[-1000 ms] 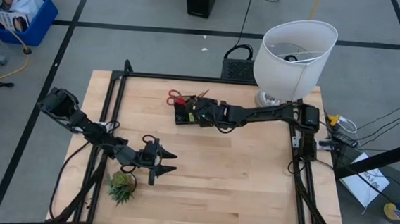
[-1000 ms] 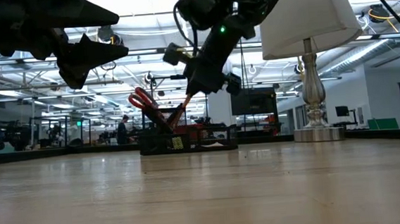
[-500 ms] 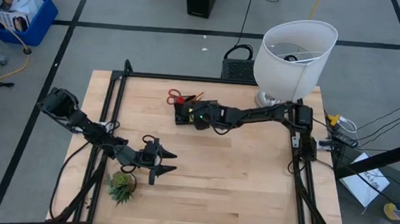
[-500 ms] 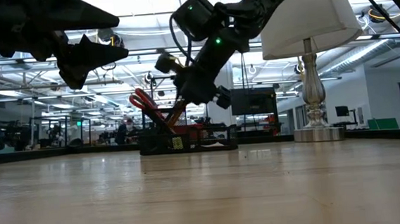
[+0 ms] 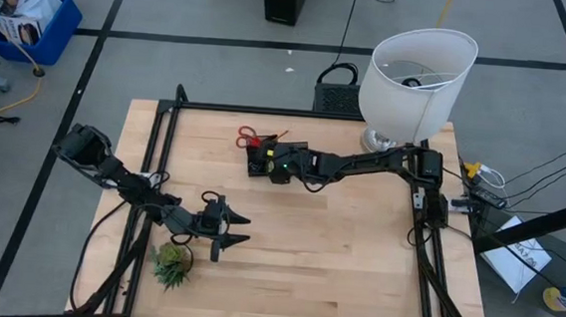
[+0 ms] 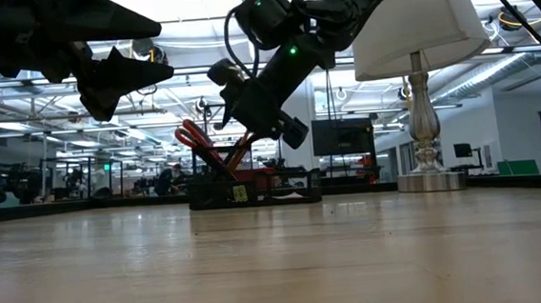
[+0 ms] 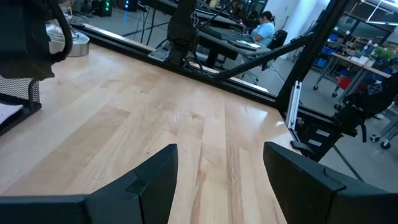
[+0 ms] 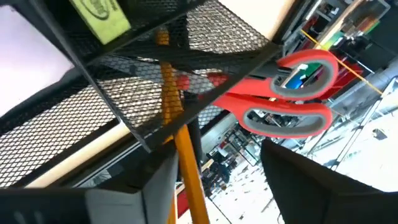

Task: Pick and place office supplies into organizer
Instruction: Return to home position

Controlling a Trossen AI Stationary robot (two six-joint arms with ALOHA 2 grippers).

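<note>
Since a second ago my right gripper (image 5: 268, 163) has shifted a little toward the scissors' end of the organizer (image 6: 273, 194) and tipped up closer to level, while my left arm has not moved. The right gripper hangs just above the black mesh organizer at the far middle of the wooden surface (image 5: 336, 252). Its fingers (image 8: 155, 186) are spread apart with nothing clamped between them. Past them, in the right wrist view, an orange pencil (image 8: 177, 134) stands inside the mesh wall. The red-handled scissors (image 5: 249, 135) are in the organizer too, with their handles sticking up and out at the end away from the lamp (image 5: 414, 73). The white-shaded lamp stands at the surface's far right corner. My left gripper (image 5: 246, 230) hovers over the near left part of the surface, just beside the small green potted plant (image 5: 172, 263). Its fingers are wide apart and empty, with only bare wood showing between them.
</note>
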